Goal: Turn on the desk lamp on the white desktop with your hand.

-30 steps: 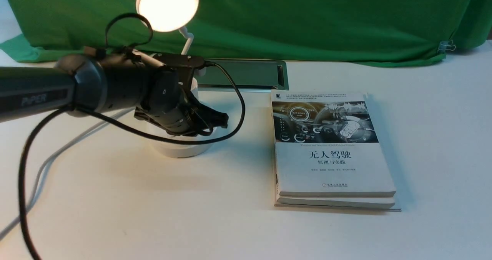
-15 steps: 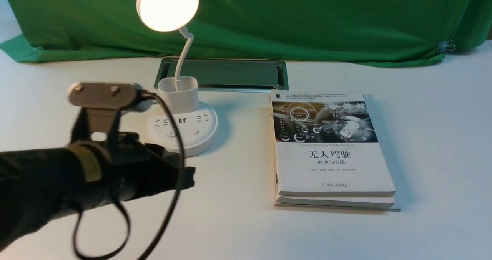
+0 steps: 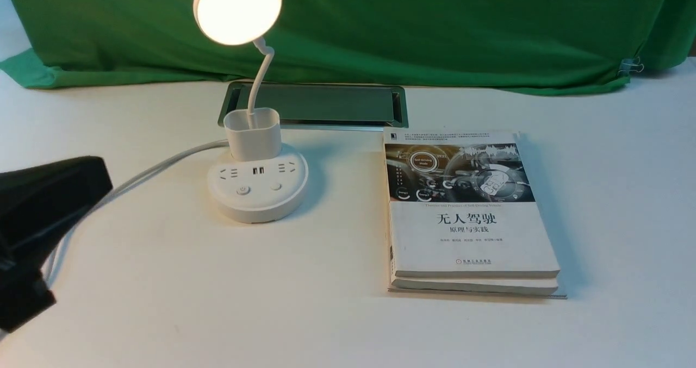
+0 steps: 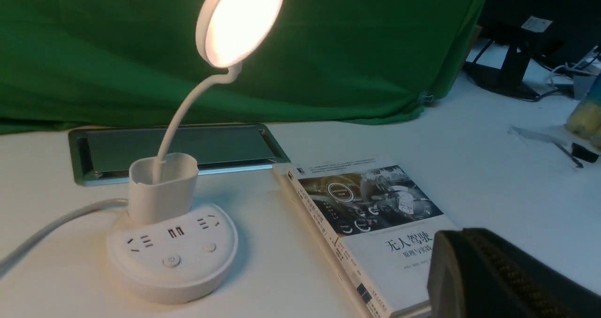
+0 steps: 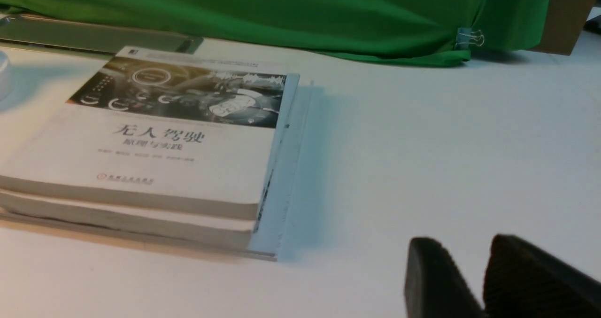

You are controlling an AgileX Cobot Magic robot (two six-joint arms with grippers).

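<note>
White plastic desk lamp (image 3: 253, 134) with the round disc head is glowing, your black left gripper (image 3: 43, 216) well off to its left.
It stands on the plain white matte desktop (image 3: 326, 313), just before the silver-framed hatch (image 3: 326, 104), with two stacked white paperback books (image 3: 467, 216) near its right. Left gripper's a dark blur; its jaws are shut. Your black right gripper (image 5: 479, 266), beyond the books from the lamp, shows a sliver of gap between its tips; closed or not, I can't tell.
</note>
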